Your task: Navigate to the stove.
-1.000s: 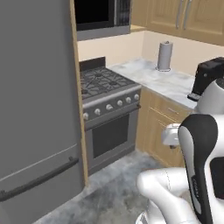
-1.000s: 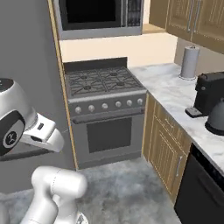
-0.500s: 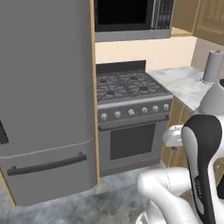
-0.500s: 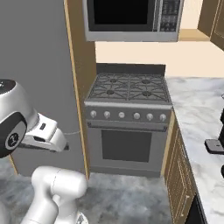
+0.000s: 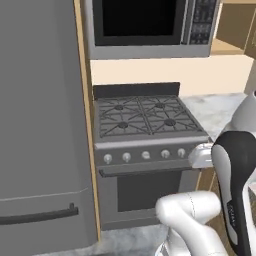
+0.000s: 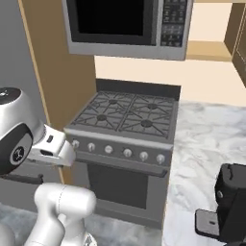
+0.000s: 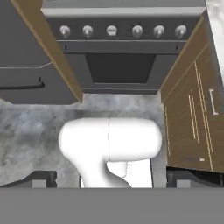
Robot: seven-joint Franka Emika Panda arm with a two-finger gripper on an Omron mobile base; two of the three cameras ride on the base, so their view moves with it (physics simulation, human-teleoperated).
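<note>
The stove (image 5: pixel 142 117) is a grey steel gas range with four burners under black grates, a row of round silver knobs and a dark oven door. It stands straight ahead, close, in the middle of the left base view. In the right base view the stove (image 6: pixel 127 115) is also central. Its knob row and oven door (image 7: pixel 120 57) cross the top of the hand view. My gripper (image 7: pixel 116 178) points down at the floor in front of the stove, its dark fingertips (image 7: pixel 39 178) far apart, open and holding nothing.
A steel microwave (image 5: pixel 150 25) hangs above the range. A tall grey fridge (image 5: pixel 40 125) stands to its left behind a wooden side panel. To the right run a marble counter (image 6: pixel 206 139) with a black coffee machine (image 6: pixel 230 202) and wooden cabinet fronts (image 7: pixel 192 100). Grey floor (image 7: pixel 39 122) lies below.
The whole picture has shifted: the base has driven and turned. The stove has stayed near the middle and grown larger. The arm holds the same pose.
</note>
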